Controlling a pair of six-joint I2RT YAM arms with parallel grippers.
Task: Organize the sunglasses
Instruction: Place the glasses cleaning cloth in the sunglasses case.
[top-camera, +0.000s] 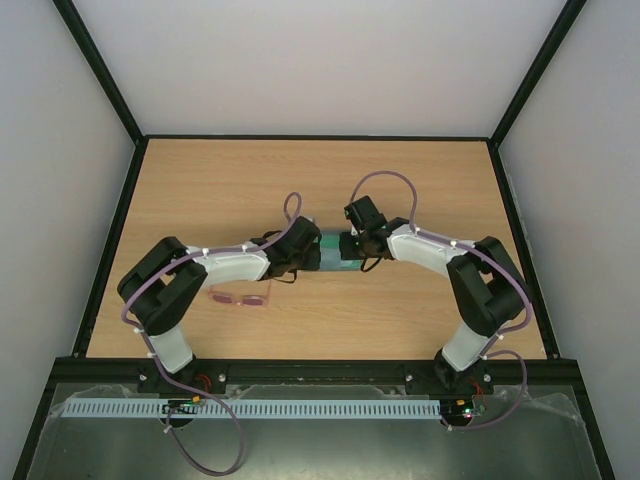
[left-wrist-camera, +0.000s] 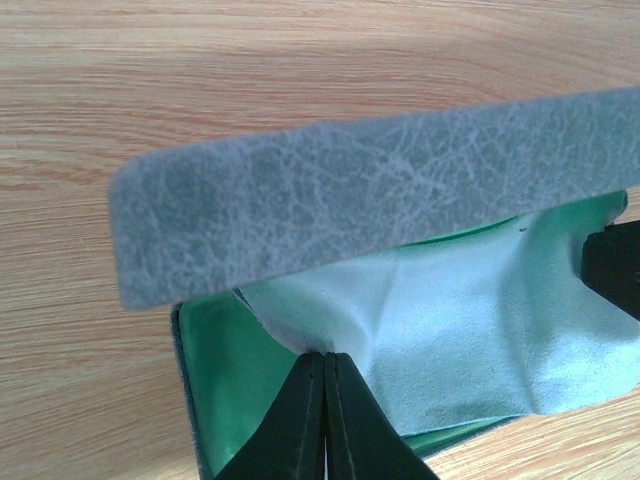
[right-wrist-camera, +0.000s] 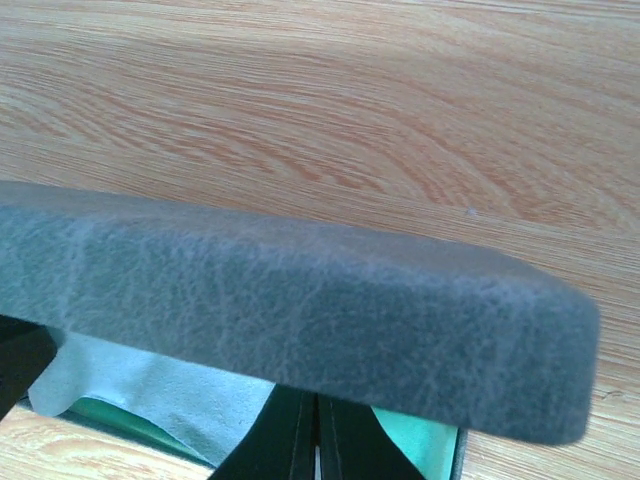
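Observation:
The pink sunglasses (top-camera: 238, 297) lie on the table beside my left forearm, apart from both grippers. The blue-grey case (top-camera: 336, 251) sits mid-table, its lid (left-wrist-camera: 370, 190) raised over the green lining (left-wrist-camera: 220, 370). My left gripper (left-wrist-camera: 325, 356) is shut on a corner of the light blue cloth (left-wrist-camera: 470, 330) lying inside the case. My right gripper (right-wrist-camera: 318, 405) reaches in from the other end with its jaws together. Its tips are hidden under the lid (right-wrist-camera: 300, 320). One of its fingers (left-wrist-camera: 612, 268) shows in the left wrist view.
The wooden table (top-camera: 240, 190) is bounded by a black frame, with white walls at the back and sides. Both arms bend inward and meet at the case. A cable tray (top-camera: 300, 408) runs along the near edge.

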